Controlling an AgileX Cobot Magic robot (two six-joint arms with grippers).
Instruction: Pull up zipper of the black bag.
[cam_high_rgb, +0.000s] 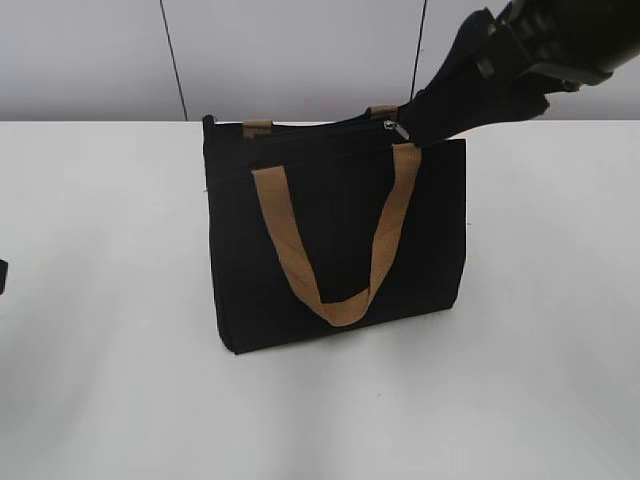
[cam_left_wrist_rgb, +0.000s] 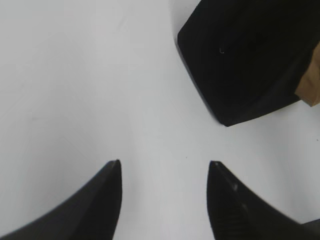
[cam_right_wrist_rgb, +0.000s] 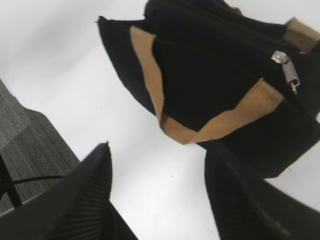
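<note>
The black bag (cam_high_rgb: 335, 240) stands upright on the white table, with a tan strap handle (cam_high_rgb: 340, 300) hanging down its front. The zipper (cam_high_rgb: 393, 130), a small silver slider with a dangling tab, sits near the right end of the top zip track. It also shows in the right wrist view (cam_right_wrist_rgb: 287, 67). My right gripper (cam_high_rgb: 430, 120) hovers at the bag's top right corner, just right of the zipper. In the right wrist view it (cam_right_wrist_rgb: 157, 150) is open and empty. My left gripper (cam_left_wrist_rgb: 165, 162) is open and empty over bare table, near a lower corner of the bag (cam_left_wrist_rgb: 250, 55).
The white table (cam_high_rgb: 110, 380) spreads wide around the bag. A grey wall with dark vertical seams (cam_high_rgb: 175, 60) runs behind it. A grey floor patch and a cable (cam_right_wrist_rgb: 30, 150) show past the table edge in the right wrist view.
</note>
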